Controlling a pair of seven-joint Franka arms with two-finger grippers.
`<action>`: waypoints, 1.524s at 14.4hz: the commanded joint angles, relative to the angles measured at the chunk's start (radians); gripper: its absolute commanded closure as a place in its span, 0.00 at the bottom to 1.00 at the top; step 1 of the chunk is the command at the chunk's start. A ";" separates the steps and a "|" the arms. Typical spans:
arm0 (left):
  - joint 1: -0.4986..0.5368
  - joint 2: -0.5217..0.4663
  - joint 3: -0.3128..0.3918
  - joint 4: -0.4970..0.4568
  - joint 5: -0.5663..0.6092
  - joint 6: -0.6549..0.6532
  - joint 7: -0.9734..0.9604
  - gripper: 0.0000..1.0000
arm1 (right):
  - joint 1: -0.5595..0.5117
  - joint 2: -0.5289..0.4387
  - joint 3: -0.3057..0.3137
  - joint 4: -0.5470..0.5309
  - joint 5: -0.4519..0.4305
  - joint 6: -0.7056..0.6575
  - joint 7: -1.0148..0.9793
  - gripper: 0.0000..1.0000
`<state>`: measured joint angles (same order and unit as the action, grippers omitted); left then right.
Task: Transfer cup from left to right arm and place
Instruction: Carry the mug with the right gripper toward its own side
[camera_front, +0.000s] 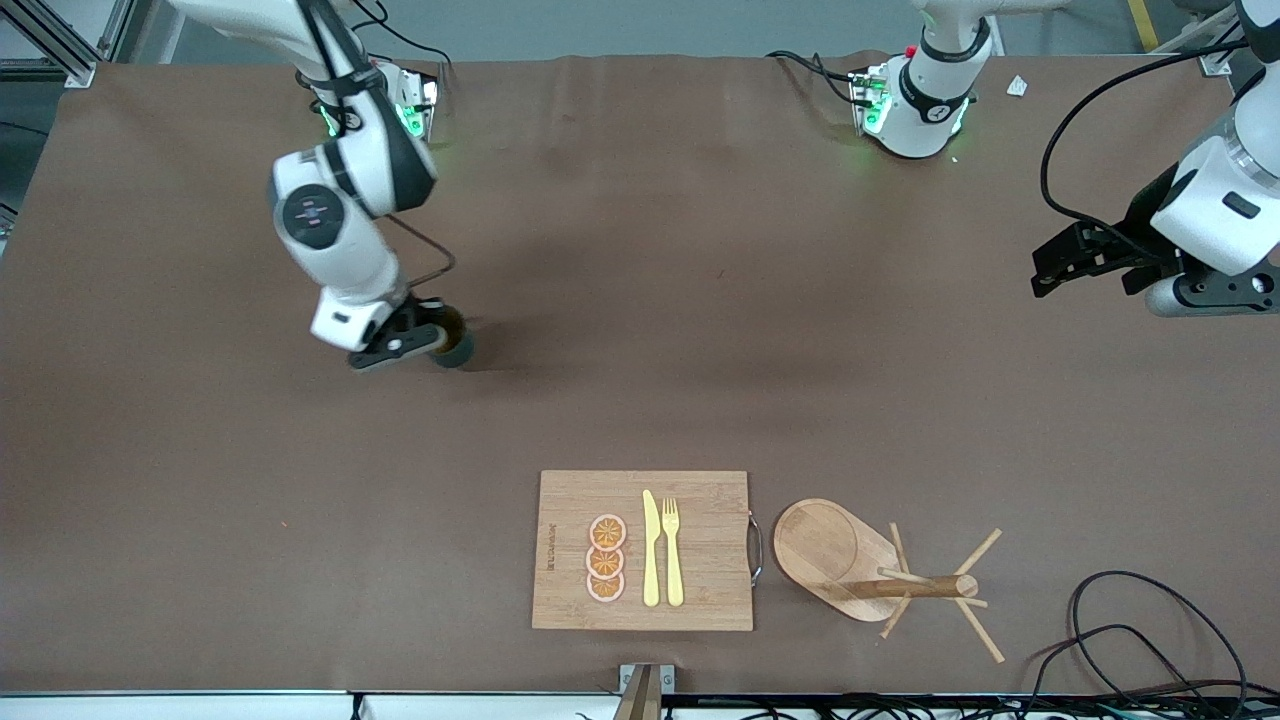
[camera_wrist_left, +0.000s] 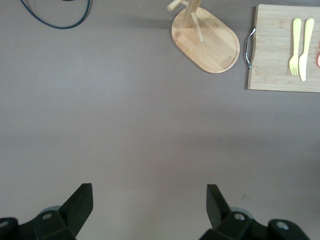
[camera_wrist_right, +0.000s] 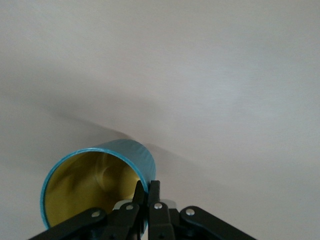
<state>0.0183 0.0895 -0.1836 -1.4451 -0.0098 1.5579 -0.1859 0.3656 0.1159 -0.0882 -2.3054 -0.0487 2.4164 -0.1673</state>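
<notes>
Cup (camera_front: 452, 341) rim pinched by right hand (camera_front: 425, 338) over bare tabletop (camera_front: 640, 330).

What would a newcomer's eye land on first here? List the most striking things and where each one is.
First, the right gripper shut on the rim of the teal cup, low at the right arm's end of the table. Next, the cutting board with a yellow knife, fork and orange slices, near the front camera, with the wooden peg stand beside it. The left gripper waits open at its own end.
</notes>
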 joint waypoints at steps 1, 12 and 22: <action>-0.003 -0.002 -0.005 0.000 0.017 0.017 0.006 0.00 | -0.117 -0.088 0.019 -0.086 -0.011 0.012 -0.264 1.00; -0.005 0.009 -0.011 0.000 0.056 0.008 0.011 0.00 | -0.381 -0.071 0.021 -0.101 -0.010 0.047 -1.027 1.00; 0.009 0.007 -0.037 -0.004 0.050 0.002 0.005 0.00 | -0.416 0.008 0.019 -0.092 0.259 0.082 -1.345 1.00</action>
<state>0.0183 0.1017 -0.2122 -1.4472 0.0247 1.5655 -0.1842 -0.0316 0.1189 -0.0756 -2.3856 0.1660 2.4819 -1.4575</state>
